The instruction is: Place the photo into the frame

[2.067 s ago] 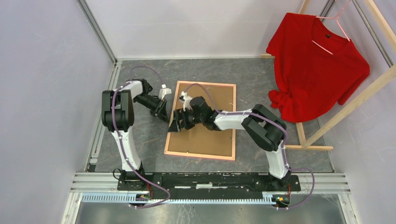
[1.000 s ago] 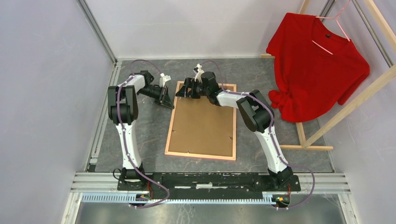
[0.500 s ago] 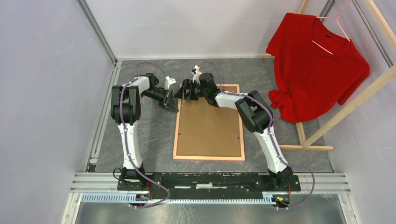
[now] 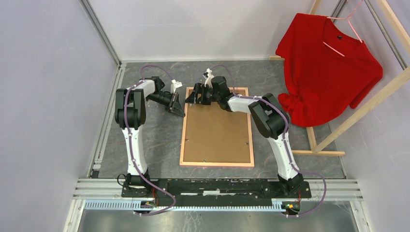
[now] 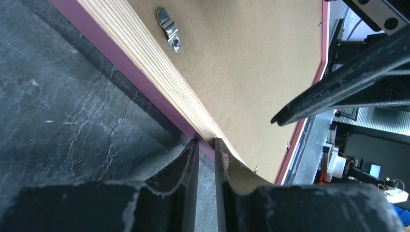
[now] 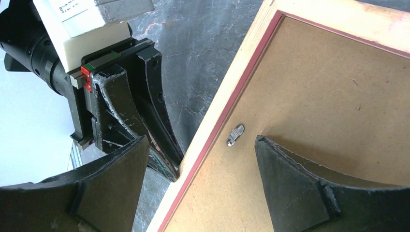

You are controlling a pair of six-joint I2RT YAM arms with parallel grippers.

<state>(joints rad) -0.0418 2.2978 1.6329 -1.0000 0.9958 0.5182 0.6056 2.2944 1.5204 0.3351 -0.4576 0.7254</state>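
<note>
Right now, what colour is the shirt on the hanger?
The shirt is bright red, plain; the top external view shows it best.

Top cam: the right gripper [image 4: 192, 95] sits over the far left corner of the frame [image 4: 217, 126], so I can't see that corner at all. The frame's lying back up, so its front face is out of sight, and the little clips [image 4: 187, 140] on the backing are just specks from up there. On the left wrist cam I can see that the left gripper [image 5: 205, 141] pinches the rim. The wooden rack [image 4: 360, 111] runs off the top and right edges, partly covered by the red shirt [image 4: 329, 67].
</note>
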